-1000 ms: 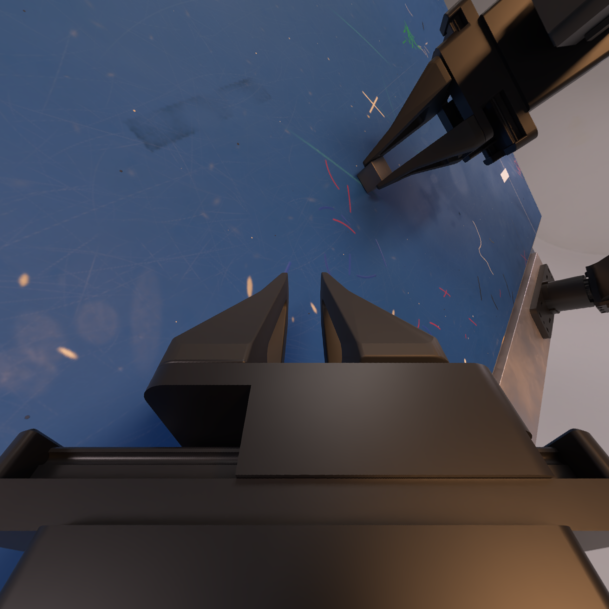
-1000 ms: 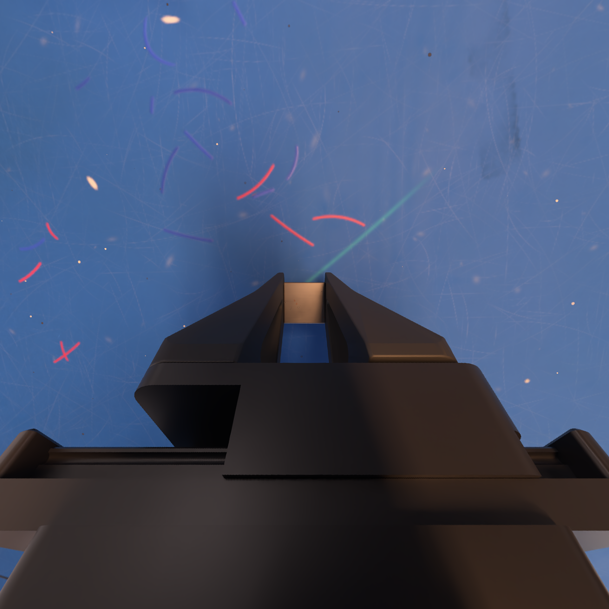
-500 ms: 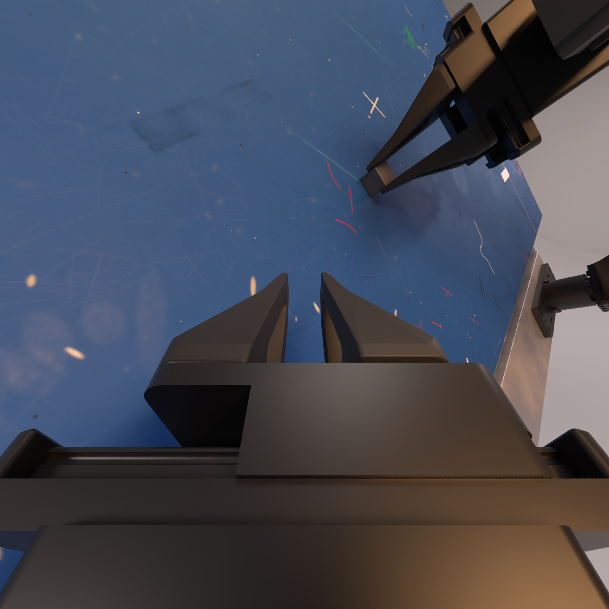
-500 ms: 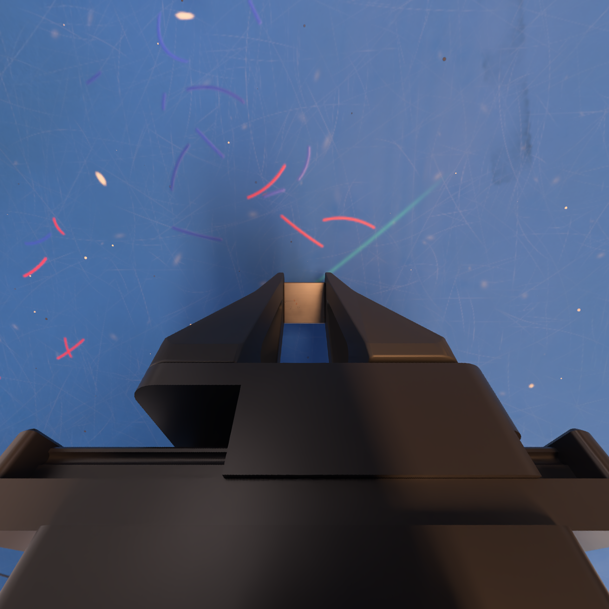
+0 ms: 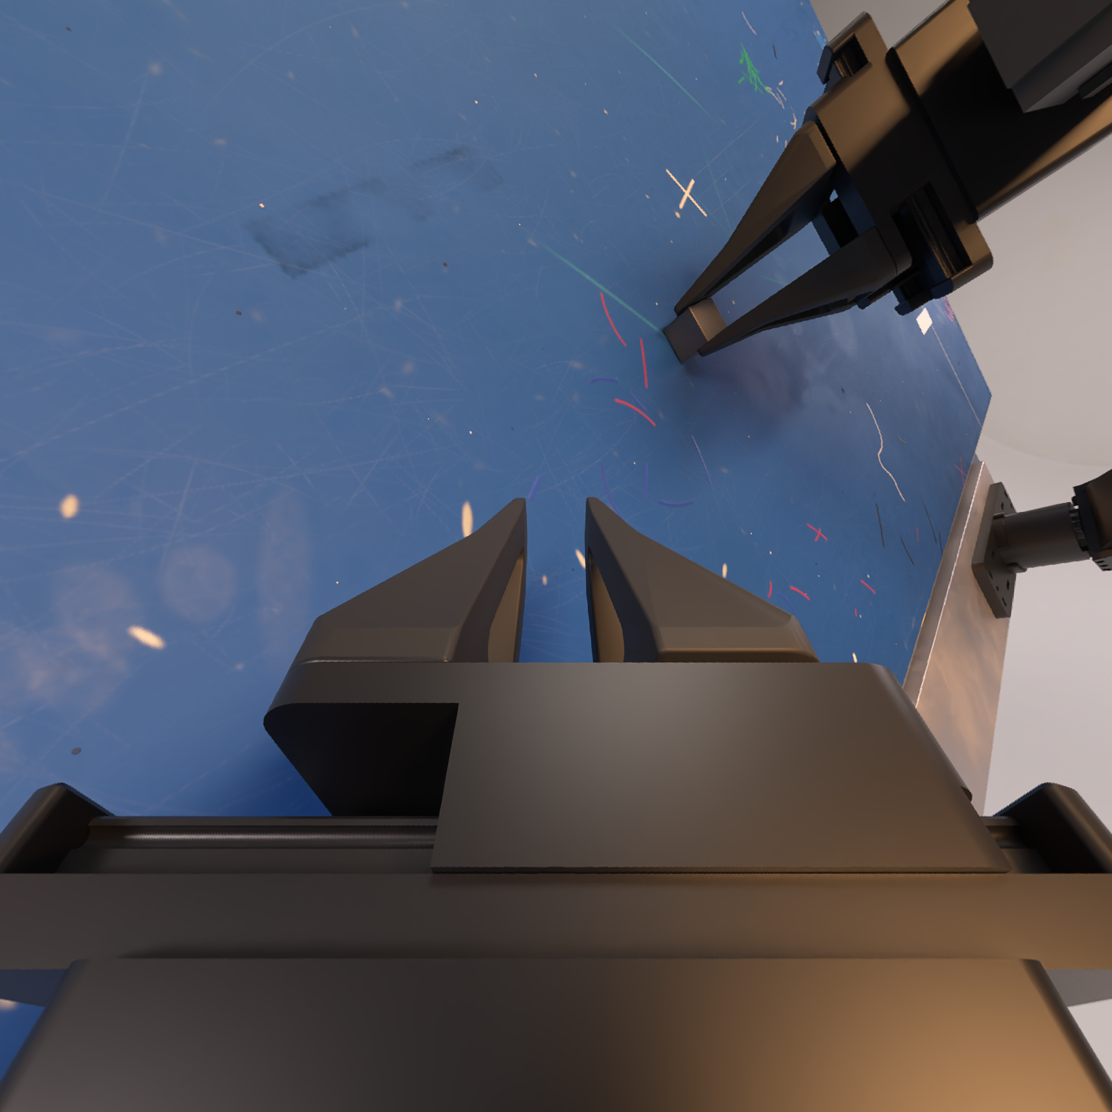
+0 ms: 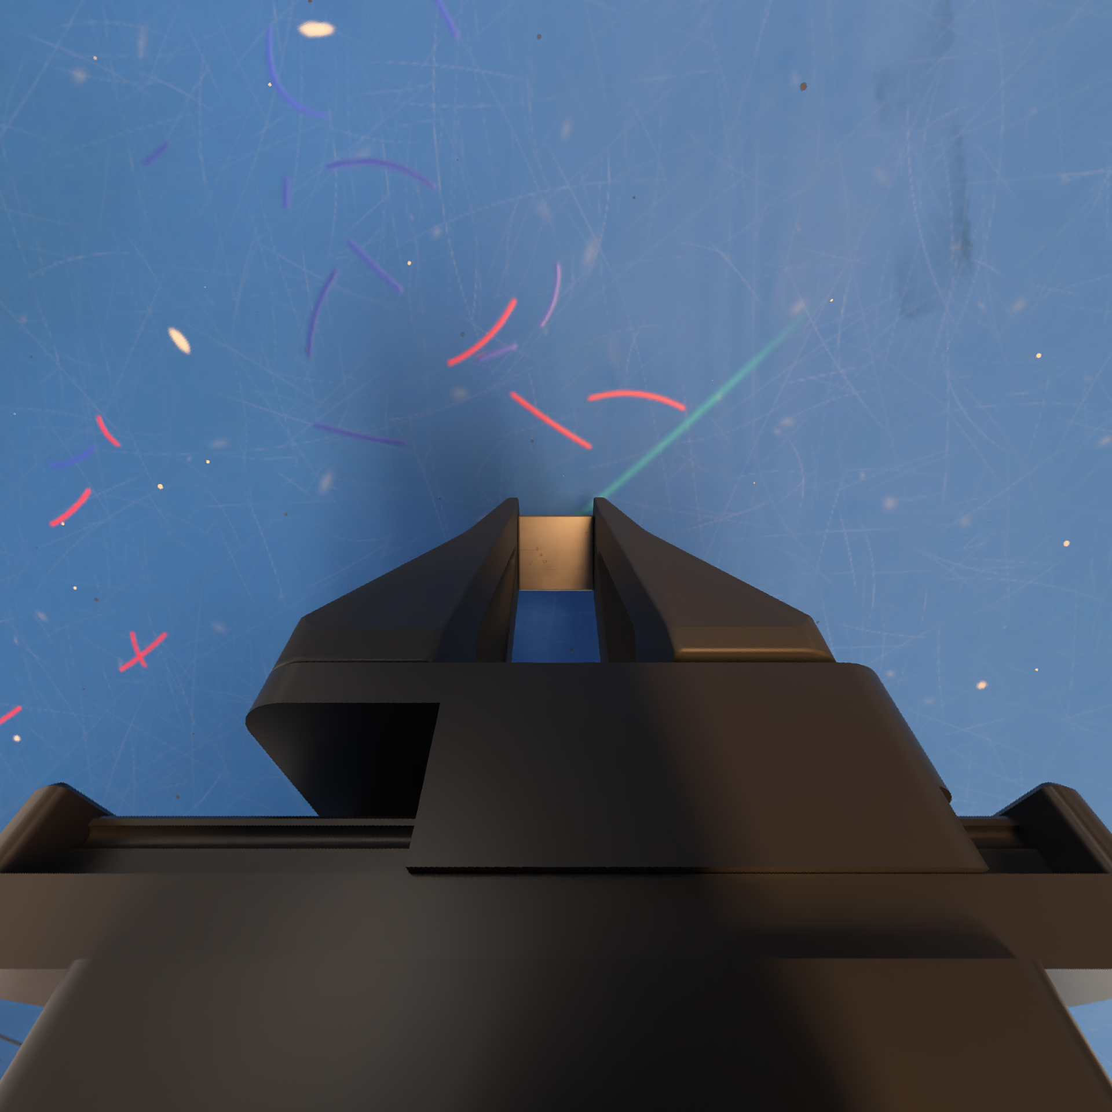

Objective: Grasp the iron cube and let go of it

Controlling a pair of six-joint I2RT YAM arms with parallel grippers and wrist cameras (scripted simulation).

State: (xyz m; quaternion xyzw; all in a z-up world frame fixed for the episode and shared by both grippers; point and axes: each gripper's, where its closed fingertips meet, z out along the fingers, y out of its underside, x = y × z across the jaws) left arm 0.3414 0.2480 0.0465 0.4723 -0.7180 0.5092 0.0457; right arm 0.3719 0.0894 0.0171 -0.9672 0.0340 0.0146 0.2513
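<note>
My right gripper pinches the cube between its fingertips, low against the blue table; my left gripper hangs nearby, fingers narrowly parted, holding nothing.

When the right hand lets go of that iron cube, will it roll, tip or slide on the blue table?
Probably it stays put. The iron cube has flat faces, so rolling is unlikely. In the left wrist view it sits low at the blue table, so tipping looks unlikely. Its smooth metal could slip against the right hand; iron should be heavy for its size.
</note>
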